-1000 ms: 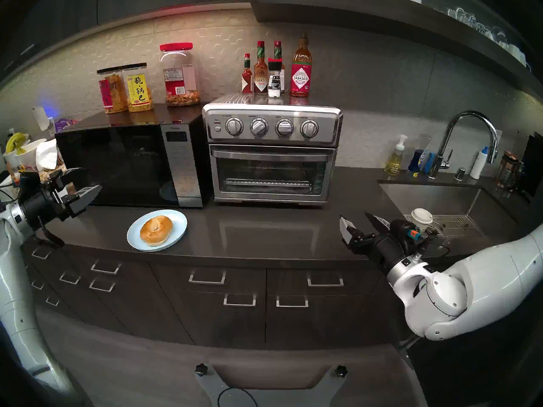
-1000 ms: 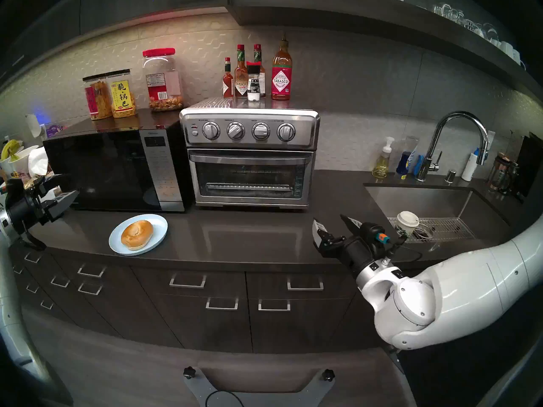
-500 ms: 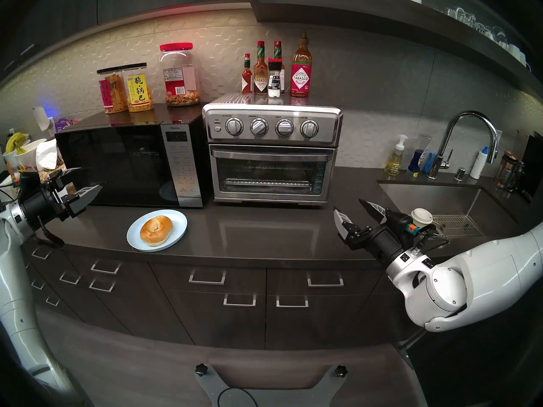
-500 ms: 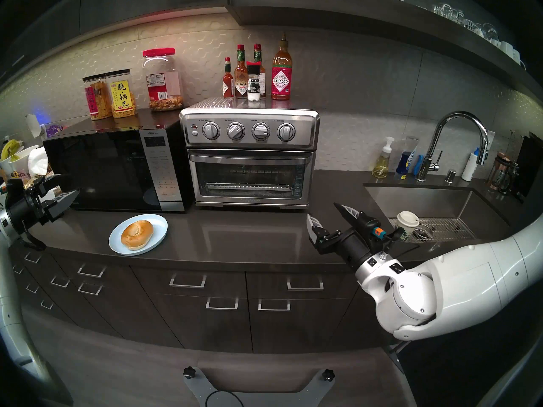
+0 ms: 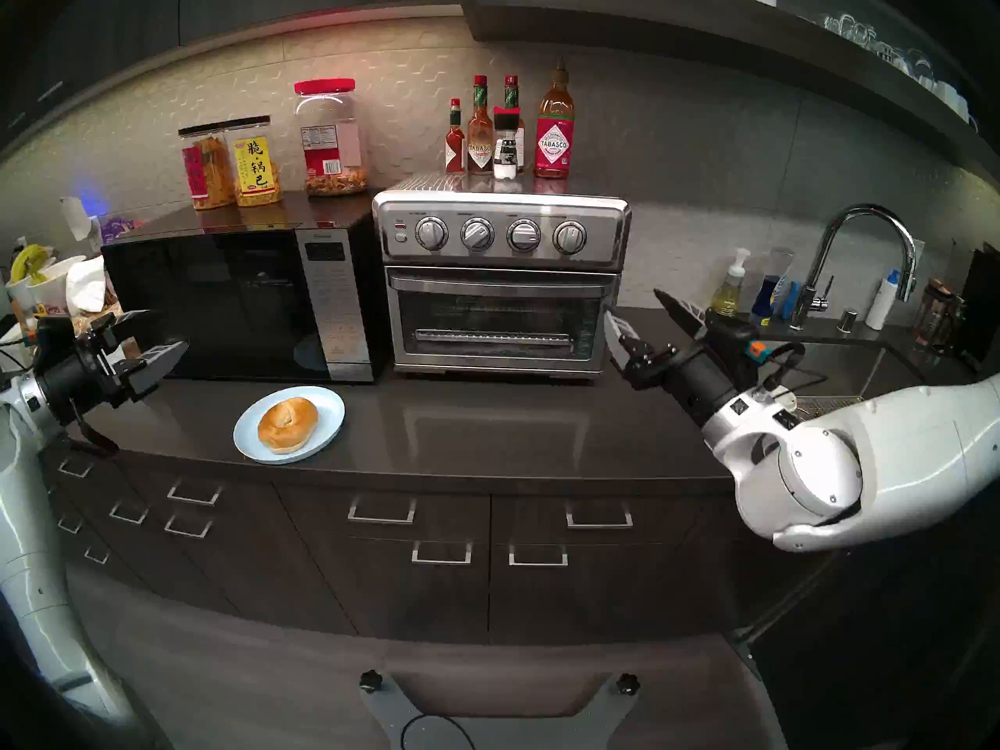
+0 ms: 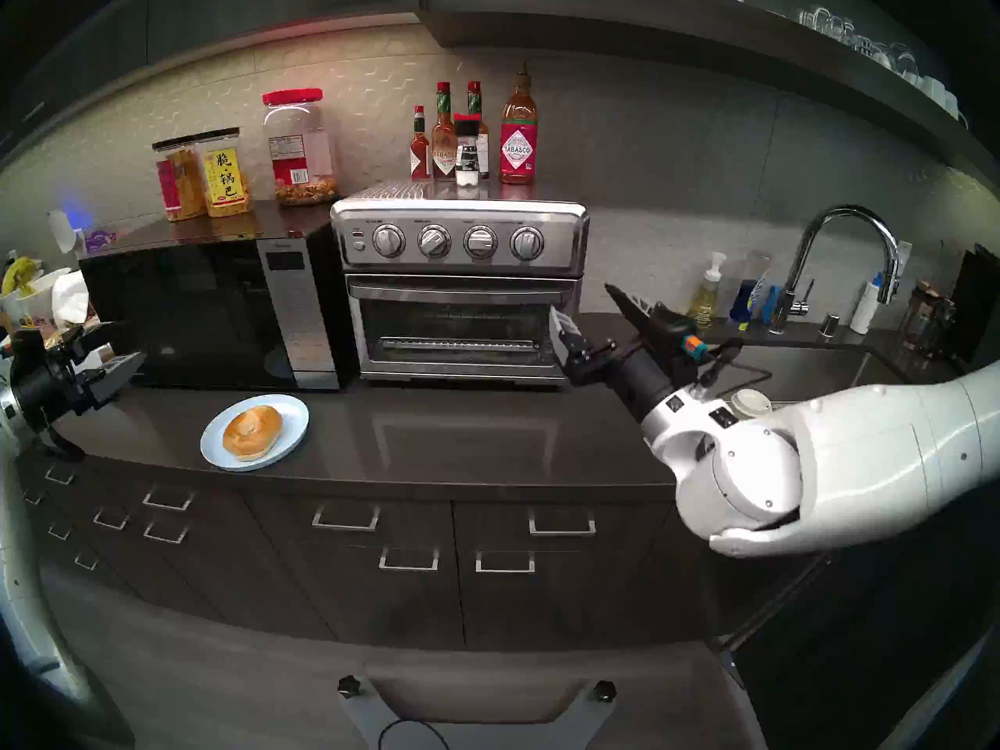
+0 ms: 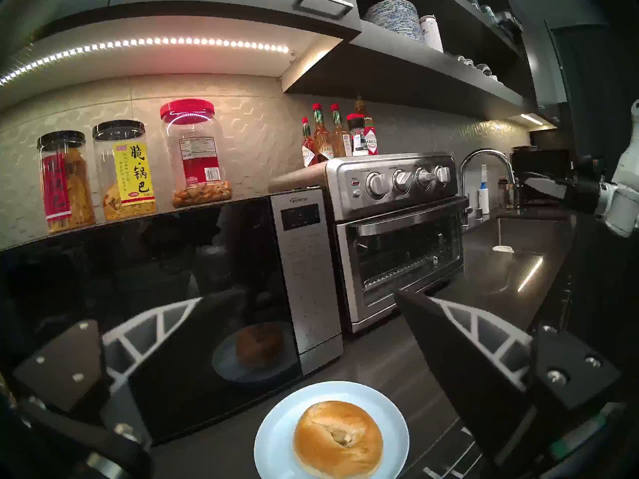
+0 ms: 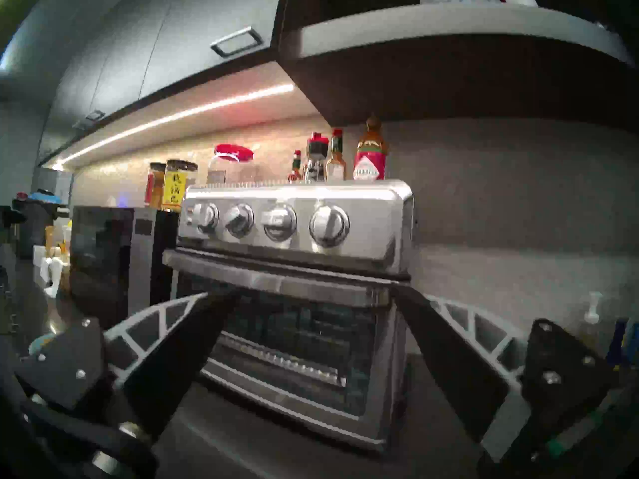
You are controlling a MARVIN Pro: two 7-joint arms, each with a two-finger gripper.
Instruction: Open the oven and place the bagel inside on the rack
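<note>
**Oven door shut, bagel on its plate, right arm raised beside the oven**

We see the oven (image 5: pixel 500 283) standing toward the back edge of the surface (image 5: pixel 487 424), just right of the microwave (image 5: pixel 238 305). Its glass door is shut and the bar handle (image 5: pixel 500 287) runs across the top of the door. Through the glass we make out the rack (image 5: pixel 493 336) low in the cavity. Sauce bottles (image 5: pixel 554 132) stand on the oven's top.

The bagel (image 5: pixel 287 425) lies on a pale blue plate (image 5: pixel 330 408) near the front edge of the surface, in front of the microwave's right end, well apart from the oven door.

The right gripper (image 5: pixel 638 310) hangs in the air just beside the oven's right front corner, its fingers (image 8: pixel 446 350) spread wide and holding nothing. In the right wrist view, which is blurred, the fingers frame the door and point toward it; we cannot tell whether the nearer finger touches the oven.

The left gripper (image 5: pixel 157 332) hovers over the left end of the surface in front of the microwave door, its fingers (image 7: pixel 460 357) likewise wide apart and empty. The left wrist view shows the bagel just below and between them.
</note>
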